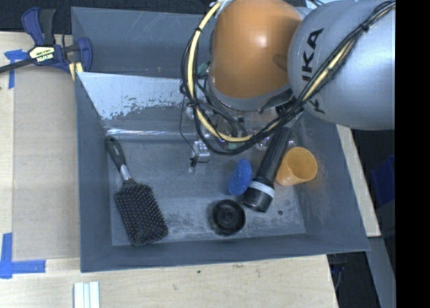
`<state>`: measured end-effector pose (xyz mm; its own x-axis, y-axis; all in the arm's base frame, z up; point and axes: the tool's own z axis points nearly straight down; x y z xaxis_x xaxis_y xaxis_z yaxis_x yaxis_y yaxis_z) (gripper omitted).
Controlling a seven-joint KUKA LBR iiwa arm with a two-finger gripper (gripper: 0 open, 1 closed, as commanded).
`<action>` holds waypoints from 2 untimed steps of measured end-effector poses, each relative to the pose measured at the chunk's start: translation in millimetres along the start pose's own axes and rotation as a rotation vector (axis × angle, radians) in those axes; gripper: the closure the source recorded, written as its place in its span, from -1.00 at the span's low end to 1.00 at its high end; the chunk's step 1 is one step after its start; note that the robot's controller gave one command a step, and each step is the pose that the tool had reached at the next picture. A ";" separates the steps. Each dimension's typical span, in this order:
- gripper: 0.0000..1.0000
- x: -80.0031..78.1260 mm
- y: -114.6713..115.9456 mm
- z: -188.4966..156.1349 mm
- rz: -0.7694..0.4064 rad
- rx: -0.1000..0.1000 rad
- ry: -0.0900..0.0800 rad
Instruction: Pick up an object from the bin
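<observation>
The gripper (197, 155) hangs over bare floor near the middle of the grey metal bin (94, 233); how wide it stands cannot be told. Nearest it, toward the bin's right edge, lies a small blue rounded object (240, 177), right beside a black cylinder with a white band (263, 177).

Single overhead camera, slightly oblique, close above the grey bin (91, 185)
</observation>
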<state>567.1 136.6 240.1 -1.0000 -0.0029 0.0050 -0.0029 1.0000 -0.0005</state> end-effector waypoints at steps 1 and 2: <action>-1.00 -1.6 -0.9 -4.9 0.003 -0.001 -0.009; -1.00 27.7 54.7 143.6 -0.019 -0.002 -0.007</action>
<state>538.6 191.1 96.6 -0.9998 -0.0215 -0.0015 -0.0215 0.9998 0.0015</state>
